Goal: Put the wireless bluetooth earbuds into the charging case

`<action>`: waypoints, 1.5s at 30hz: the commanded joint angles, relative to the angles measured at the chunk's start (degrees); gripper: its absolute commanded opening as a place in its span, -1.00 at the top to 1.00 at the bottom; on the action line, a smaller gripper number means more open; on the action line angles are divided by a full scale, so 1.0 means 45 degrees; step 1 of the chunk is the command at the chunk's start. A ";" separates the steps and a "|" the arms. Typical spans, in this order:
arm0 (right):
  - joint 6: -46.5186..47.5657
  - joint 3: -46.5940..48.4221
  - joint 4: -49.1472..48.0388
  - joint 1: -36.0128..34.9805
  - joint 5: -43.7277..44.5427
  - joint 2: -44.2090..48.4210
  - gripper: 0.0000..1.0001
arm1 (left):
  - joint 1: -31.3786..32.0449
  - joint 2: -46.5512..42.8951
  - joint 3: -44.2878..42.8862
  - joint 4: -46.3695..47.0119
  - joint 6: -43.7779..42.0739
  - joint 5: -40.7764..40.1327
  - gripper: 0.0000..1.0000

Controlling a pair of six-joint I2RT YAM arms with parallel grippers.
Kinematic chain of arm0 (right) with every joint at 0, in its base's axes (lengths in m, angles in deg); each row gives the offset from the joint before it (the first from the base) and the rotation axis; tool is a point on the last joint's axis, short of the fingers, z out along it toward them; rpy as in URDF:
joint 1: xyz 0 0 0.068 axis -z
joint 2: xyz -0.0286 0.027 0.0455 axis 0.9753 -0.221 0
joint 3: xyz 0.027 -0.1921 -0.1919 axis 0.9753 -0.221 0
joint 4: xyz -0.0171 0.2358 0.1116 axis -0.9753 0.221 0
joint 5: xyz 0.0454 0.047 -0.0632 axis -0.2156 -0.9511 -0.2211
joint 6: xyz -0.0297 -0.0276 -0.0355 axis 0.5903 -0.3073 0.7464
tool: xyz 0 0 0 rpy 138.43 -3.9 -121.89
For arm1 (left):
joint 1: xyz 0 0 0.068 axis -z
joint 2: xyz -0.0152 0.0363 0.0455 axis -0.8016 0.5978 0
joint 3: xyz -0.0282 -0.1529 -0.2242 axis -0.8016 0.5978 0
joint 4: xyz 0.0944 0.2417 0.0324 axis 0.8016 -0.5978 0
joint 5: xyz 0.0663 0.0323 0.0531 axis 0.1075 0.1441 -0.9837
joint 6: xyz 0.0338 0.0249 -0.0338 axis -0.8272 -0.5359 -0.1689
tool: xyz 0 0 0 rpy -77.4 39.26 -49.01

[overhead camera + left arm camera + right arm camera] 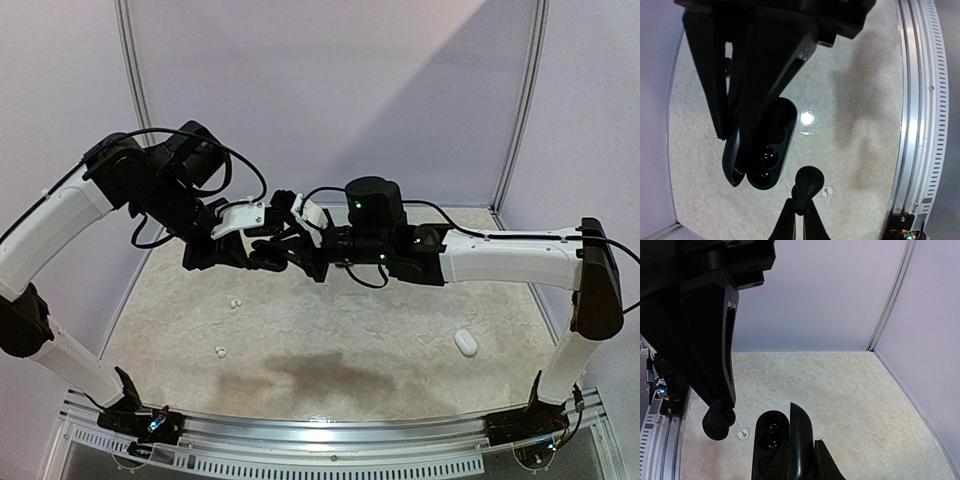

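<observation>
Partway: the right gripper (735, 137) clamps the open charging case (771, 150). Beside it the left gripper (721, 406) pinches a black earbud (718, 424), uninserted.

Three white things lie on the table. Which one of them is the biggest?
The white pebble-shaped piece on the right side, alone. The farther white earbud and the nearer white earbud, both on the left, are much smaller.

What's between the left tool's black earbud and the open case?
Nothing. In the left wrist view, open air separates the black earbud in the left tool from the case; table behind.
</observation>
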 commanded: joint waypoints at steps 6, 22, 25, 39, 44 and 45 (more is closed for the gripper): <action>-0.0692 -0.0596 -0.0701 -0.0188 -0.0471 0.0341 0.95 | -0.0618 -0.1241 0.0235 0.0742 0.0009 0.1052 1.00; -0.1057 -0.0927 -0.1381 -0.0185 -0.0632 0.0734 0.97 | -0.0709 -0.0699 0.0575 0.0870 0.0567 0.1161 1.00; -0.0985 -0.0987 -0.1385 -0.0180 -0.0593 0.0814 0.97 | -0.0793 -0.0734 0.1001 0.0865 0.0426 0.1024 1.00; -0.0771 -0.0503 -0.1224 -0.0208 -0.0773 0.0464 0.99 | -0.0800 -0.0407 0.0197 0.1266 0.0810 0.0937 1.00; -0.1042 -0.0761 -0.1740 -0.0207 -0.0856 0.0578 0.99 | -0.0800 -0.0494 0.0159 0.1491 0.0970 0.0983 1.00; -0.1053 -0.0763 -0.1736 -0.0196 -0.0849 0.0581 0.99 | -0.0800 -0.0475 0.0082 0.1475 0.0999 0.1064 1.00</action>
